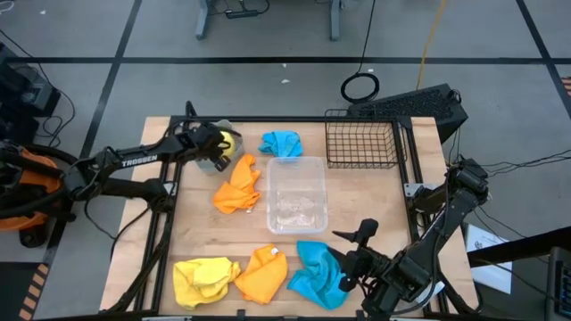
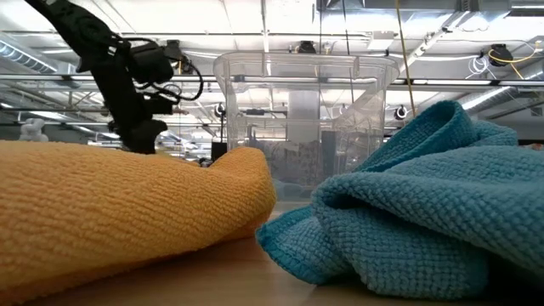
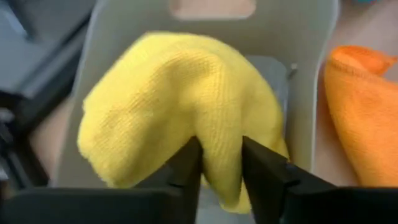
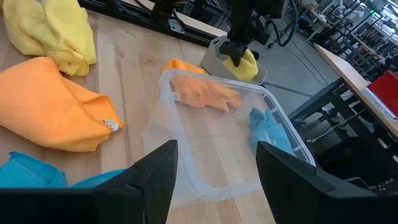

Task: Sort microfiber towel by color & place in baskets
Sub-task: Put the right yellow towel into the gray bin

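Wooden tabletop (image 1: 205, 241), workshop floor and ceiling rails beyond. In the grey bin (image 3: 124, 37) at the far left corner: one yellow towel (image 3: 180, 106), a fold of it between the slightly parted fingers of the left pincer (image 3: 221, 168). Beside the bin, an orange towel (image 1: 238, 185); past it a blue towel (image 1: 282, 143), clear tub (image 1: 297, 194), wire basket (image 1: 361, 143). Along the near edge: yellow (image 1: 205, 279), orange (image 1: 263, 275), blue (image 1: 319, 275) towels. Right pincer (image 4: 214, 171) raised near the blue one, open, holding nothing.

One yellow towel (image 3: 180, 106) is bunched in the grey bin (image 3: 305, 56) at the tabletop's far-left corner; five are scattered around the clear tub (image 1: 297, 194).
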